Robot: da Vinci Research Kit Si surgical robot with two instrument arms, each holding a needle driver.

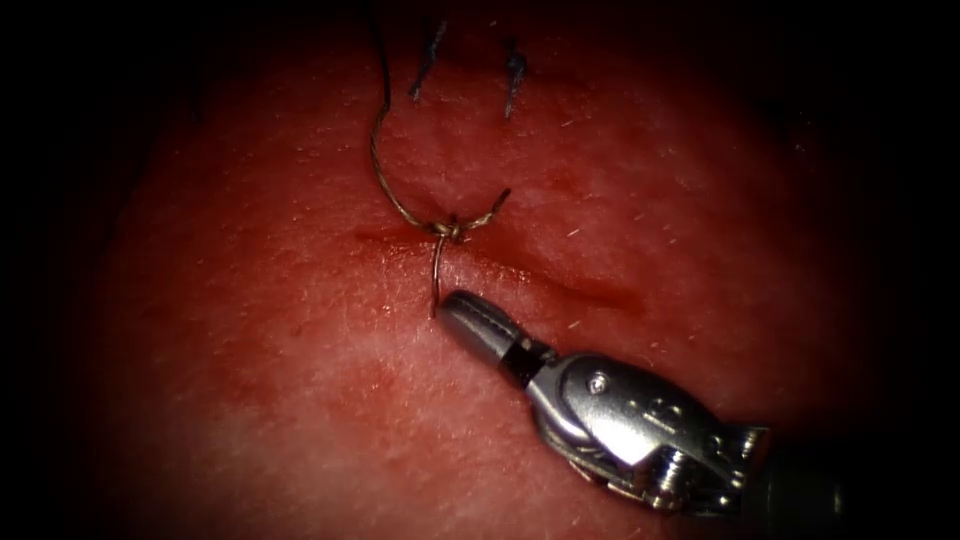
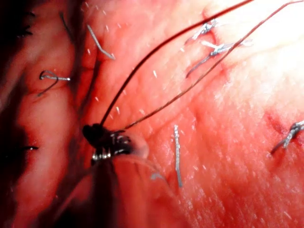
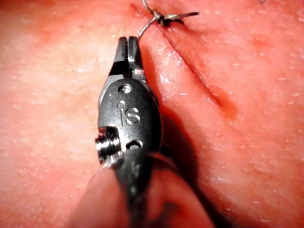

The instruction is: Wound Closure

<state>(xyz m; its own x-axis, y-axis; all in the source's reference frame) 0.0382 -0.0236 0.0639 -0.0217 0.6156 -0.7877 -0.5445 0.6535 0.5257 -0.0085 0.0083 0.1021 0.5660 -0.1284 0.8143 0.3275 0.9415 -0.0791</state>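
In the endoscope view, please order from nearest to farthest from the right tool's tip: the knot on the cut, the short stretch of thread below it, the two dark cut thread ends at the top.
From the right arm's tool:
1. Short stretch of thread, just left of the tip.
2. Brown thread knot, above, on the cut.
3. Two dark cut thread ends, farthest; too close to rank between themselves.

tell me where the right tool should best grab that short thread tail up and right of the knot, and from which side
Probably at the free upper end of the short thread tail, away from the knot. The tail runs up and right from the knot, away from the right tool, whose jaws look shut and empty. Coming from the endoscope view's lower right, along the shaft, jaws crossing the strand, seems easiest.
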